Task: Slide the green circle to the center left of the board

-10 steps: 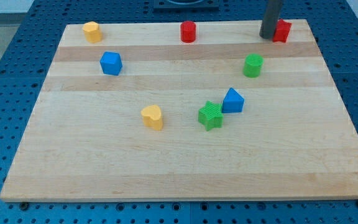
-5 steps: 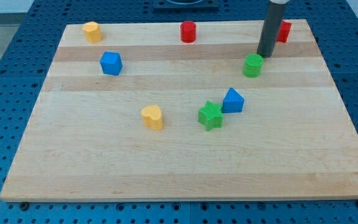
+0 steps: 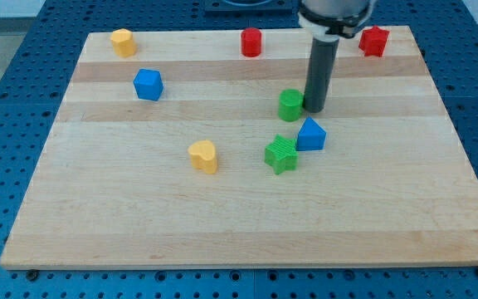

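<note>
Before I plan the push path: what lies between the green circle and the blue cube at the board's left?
In the camera view, only bare wood separates the green circle from the blue cube. My tip sits against the circle's right side.

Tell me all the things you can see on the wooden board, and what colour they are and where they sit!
green circle: one, green, right of the board's middle, touching my tip
green star: one, green, below the circle
blue block with a pointed top: one, blue, just right of the star
blue cube: one, blue, upper left
yellow heart: one, yellow, left of the star
yellow block: one, yellow, top left corner
red cylinder: one, red, top edge, middle
red block: one, red, top right corner
wooden board: one, pale wood, on a blue pegboard surface
my tip: one, dark rod end, at the circle's right side
</note>
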Motion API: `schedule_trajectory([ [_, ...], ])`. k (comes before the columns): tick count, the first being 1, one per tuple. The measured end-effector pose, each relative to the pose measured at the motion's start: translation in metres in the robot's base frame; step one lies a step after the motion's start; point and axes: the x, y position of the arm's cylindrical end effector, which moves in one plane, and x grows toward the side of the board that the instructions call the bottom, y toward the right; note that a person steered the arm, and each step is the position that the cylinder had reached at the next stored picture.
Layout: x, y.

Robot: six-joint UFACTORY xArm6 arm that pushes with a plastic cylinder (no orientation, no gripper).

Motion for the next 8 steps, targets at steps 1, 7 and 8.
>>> schedule_trajectory([
  [1, 0.008, -0.015],
  [7, -0.011, -0.107],
  [8, -0.02, -0.117],
])
